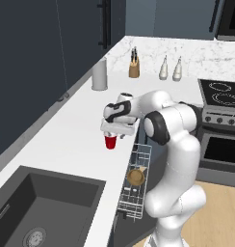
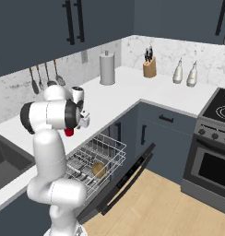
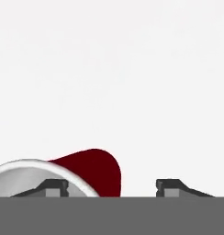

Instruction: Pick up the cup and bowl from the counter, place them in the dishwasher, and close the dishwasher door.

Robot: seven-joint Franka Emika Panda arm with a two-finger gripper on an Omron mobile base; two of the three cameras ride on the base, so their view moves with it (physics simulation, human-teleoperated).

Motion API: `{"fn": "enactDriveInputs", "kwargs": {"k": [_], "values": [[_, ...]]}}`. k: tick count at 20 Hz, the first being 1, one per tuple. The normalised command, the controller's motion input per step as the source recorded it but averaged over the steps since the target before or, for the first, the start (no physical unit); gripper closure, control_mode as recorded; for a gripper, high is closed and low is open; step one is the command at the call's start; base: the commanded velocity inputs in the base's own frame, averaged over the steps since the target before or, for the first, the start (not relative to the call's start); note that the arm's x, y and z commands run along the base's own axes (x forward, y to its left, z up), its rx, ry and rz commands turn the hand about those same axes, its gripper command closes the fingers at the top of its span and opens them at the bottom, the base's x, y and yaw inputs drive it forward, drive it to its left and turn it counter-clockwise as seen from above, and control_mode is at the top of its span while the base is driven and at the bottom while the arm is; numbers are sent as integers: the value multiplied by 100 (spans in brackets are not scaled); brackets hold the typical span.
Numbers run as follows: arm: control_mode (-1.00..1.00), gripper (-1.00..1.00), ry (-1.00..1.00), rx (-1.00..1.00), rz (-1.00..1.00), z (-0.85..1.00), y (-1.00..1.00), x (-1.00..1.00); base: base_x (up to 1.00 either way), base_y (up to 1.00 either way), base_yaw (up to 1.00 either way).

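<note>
The red cup (image 1: 110,142) stands upright on the white counter (image 1: 76,125) close to its front edge. My gripper (image 1: 112,131) hangs straight over it, pointing down. In the hand view the cup (image 3: 98,170) lies at the lower left, and its white rim (image 3: 22,166) curves around one fingertip (image 3: 52,185). The other fingertip (image 3: 171,185) stands clear of the red wall, so the jaws are open and straddle that wall. The tan bowl (image 1: 136,176) rests in the white wire rack (image 1: 132,198) of the dishwasher. The dishwasher door (image 2: 128,177) hangs down open.
A dark sink (image 1: 37,207) is sunk into the counter at the near left. A grey canister (image 1: 99,75), a knife block (image 1: 134,67) and two bottles (image 1: 170,69) stand at the back. The stove (image 1: 220,94) and oven sit to the right.
</note>
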Motion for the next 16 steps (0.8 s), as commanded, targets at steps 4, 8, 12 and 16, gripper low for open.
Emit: {"fn": "enactDriveInputs", "kwargs": {"k": [4, 8, 12, 16], "values": [[-100, 100, 7, 2, 0, -14, 0, -1, 0, 0, 0], [-100, 100, 0, 0, 0, 0, 0, -18, 0, 0, 0], [-100, 100, 0, 0, 0, 0, -4, -70, 0, 0, 0], [-100, 100, -10, 1, -1, 3, -50, -100, 0, 0, 0]]}}
